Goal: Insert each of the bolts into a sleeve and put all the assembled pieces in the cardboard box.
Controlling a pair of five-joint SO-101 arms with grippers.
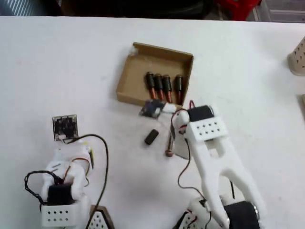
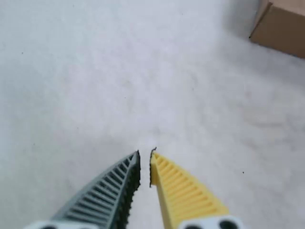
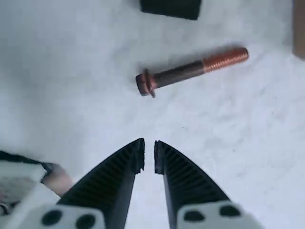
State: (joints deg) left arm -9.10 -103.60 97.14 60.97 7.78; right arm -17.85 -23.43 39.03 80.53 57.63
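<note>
A copper bolt (image 3: 190,71) lies loose on the white table, a short way ahead of my right gripper (image 3: 149,155), whose black fingers are shut with nothing between them. Beyond the bolt lies a black sleeve (image 3: 170,7). From above, the bolt (image 1: 169,141) and the sleeve (image 1: 151,137) lie side by side just in front of the cardboard box (image 1: 128,71), beside the right arm (image 1: 209,138). Several assembled pieces (image 1: 164,86) lie inside the box. My left gripper (image 2: 144,167), grey and yellow fingers shut and empty, hovers over bare table; a box corner (image 2: 281,24) shows far ahead.
The left arm (image 1: 62,191) sits at the near left with cables looped around it. A pale perforated object (image 1: 298,57) stands at the right edge. Open table lies to the left of the box and at the far side.
</note>
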